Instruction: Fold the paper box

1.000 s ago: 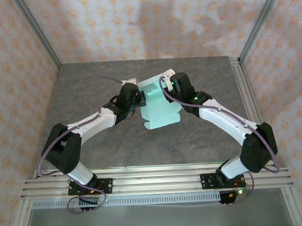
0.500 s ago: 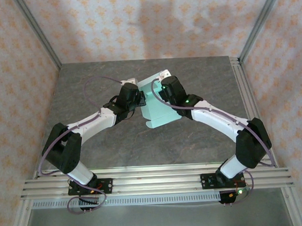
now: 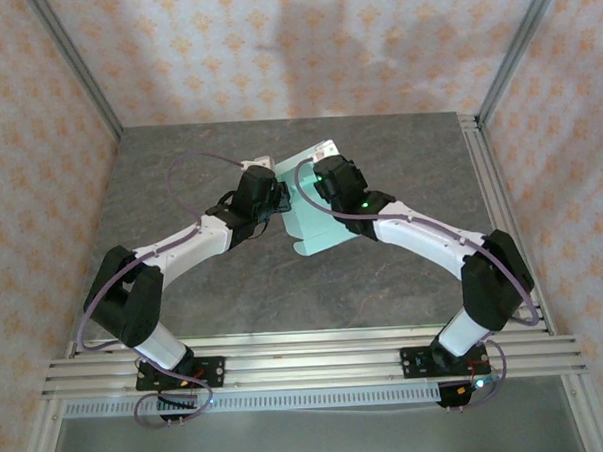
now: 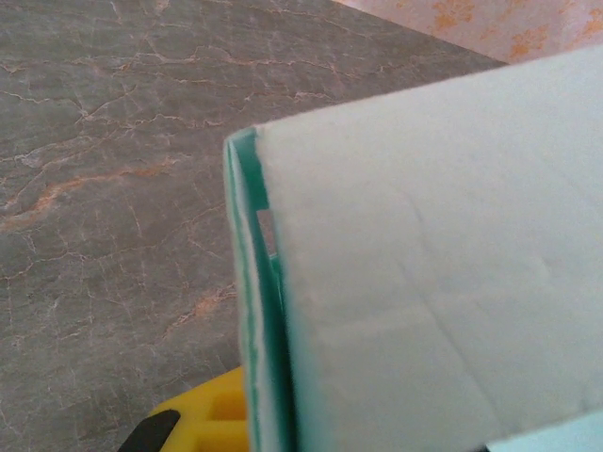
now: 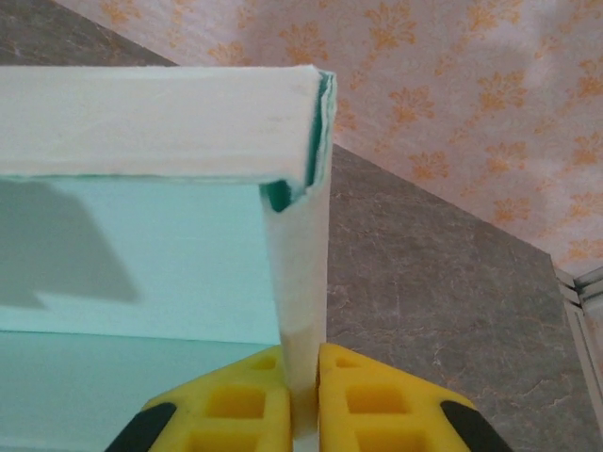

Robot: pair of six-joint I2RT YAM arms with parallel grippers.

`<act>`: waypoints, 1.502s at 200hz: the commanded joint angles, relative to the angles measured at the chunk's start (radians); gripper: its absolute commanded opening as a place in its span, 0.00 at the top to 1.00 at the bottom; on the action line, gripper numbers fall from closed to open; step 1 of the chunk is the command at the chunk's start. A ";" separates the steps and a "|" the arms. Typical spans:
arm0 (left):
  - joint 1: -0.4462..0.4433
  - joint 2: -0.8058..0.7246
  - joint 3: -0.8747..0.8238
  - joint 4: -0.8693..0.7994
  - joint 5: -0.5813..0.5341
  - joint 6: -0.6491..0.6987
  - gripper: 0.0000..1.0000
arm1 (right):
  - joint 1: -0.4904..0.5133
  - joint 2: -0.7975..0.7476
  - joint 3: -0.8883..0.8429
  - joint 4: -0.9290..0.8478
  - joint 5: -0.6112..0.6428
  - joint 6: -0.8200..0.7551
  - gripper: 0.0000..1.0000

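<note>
The paper box (image 3: pixel 320 227) is pale mint-green card, partly raised, at the middle of the grey table between my two arms. My left gripper (image 3: pixel 279 201) holds its left side. In the left wrist view a wall of the paper box (image 4: pixel 424 282) covers the right half, and the left gripper (image 4: pixel 271 422) is shut on its edge, with one yellow finger (image 4: pixel 212 414) showing and the other hidden behind the card. My right gripper (image 3: pixel 317 173) is at the box's right side. In the right wrist view, the right gripper (image 5: pixel 303 381) pinches an upright wall of the paper box (image 5: pixel 297 264) under a folded top flap.
The grey marbled table (image 3: pixel 179 161) has bare surface to the left, right and front of the box. Aluminium frame posts (image 3: pixel 74 66) and patterned walls enclose it. A rail (image 3: pixel 308 366) carrying both arm bases runs along the near edge.
My right gripper has moved left at the box's right side and closed on an upright wall. The box has shifted slightly left. The left arm has stayed put.
</note>
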 commanded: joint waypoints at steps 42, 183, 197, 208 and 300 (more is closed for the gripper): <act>-0.008 -0.011 0.020 0.050 0.068 0.022 1.00 | 0.046 0.052 0.048 0.067 0.130 -0.085 0.98; -0.008 -0.009 0.031 0.032 0.075 0.021 1.00 | 0.075 0.032 0.012 0.143 0.115 -0.046 0.76; -0.008 -0.009 0.034 0.022 0.072 0.020 1.00 | 0.060 -0.020 -0.024 0.156 0.006 -0.040 0.65; -0.008 -0.008 0.037 0.017 0.072 0.020 1.00 | 0.048 -0.056 -0.045 0.153 -0.067 -0.030 0.58; 0.000 0.007 0.062 -0.023 0.067 -0.015 1.00 | -0.009 -0.283 -0.080 -0.003 -0.438 -0.040 0.28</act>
